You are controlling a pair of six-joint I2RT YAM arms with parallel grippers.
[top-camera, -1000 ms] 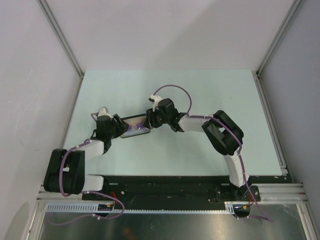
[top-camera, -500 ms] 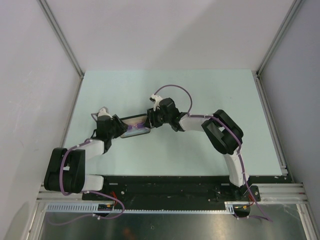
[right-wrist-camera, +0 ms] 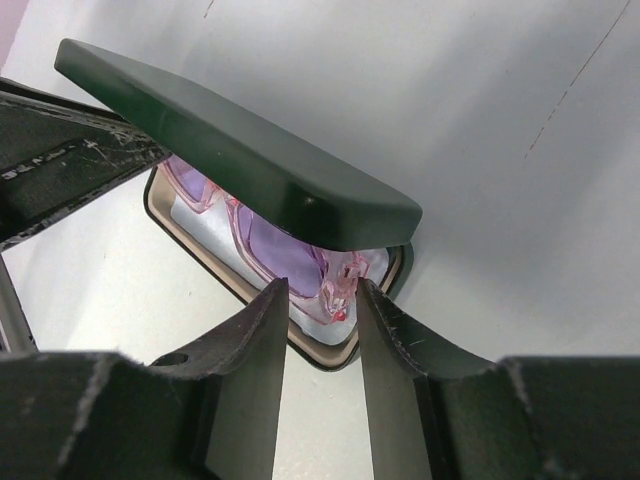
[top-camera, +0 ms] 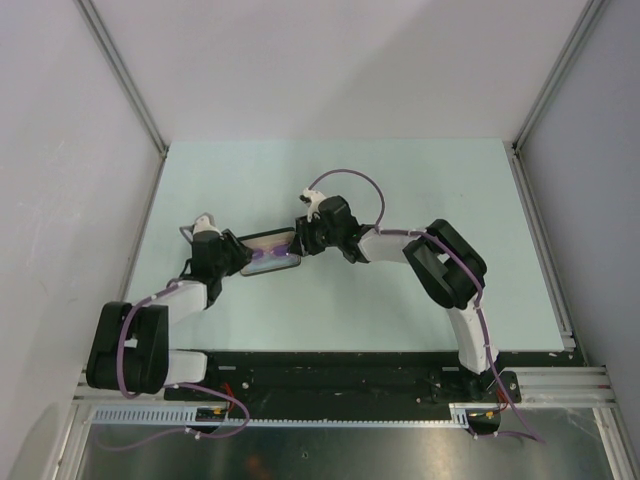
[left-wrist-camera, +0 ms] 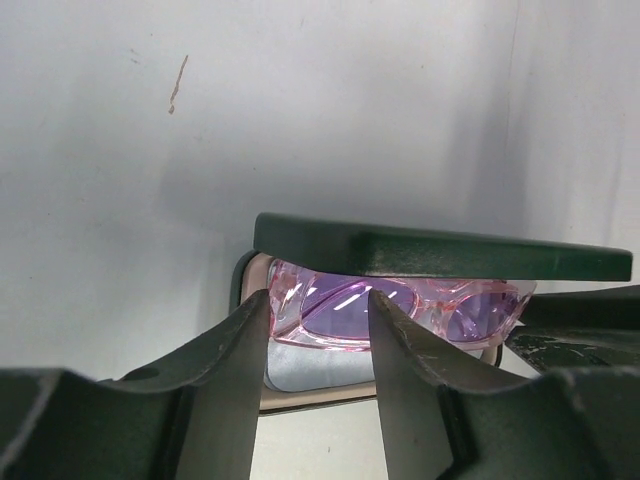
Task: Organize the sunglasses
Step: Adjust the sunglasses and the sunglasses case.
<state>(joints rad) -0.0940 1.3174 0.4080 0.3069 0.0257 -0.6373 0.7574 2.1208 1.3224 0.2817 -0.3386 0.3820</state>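
The pink-purple sunglasses lie folded inside the black case on a pale blue cloth. The case lid hangs half shut over them. In the top view the case sits between the two arms. My left gripper is partly closed at the case's left end, its fingers apart in front of a lens. My right gripper is partly closed at the case's right end, near the hinge of the sunglasses. The lid slopes above them. Both grippers hold the sunglasses.
The pale green table is bounded by grey walls at the back and both sides. The left gripper's black fingers show at the far end of the case in the right wrist view.
The left arm, the right arm and the case have barely moved.
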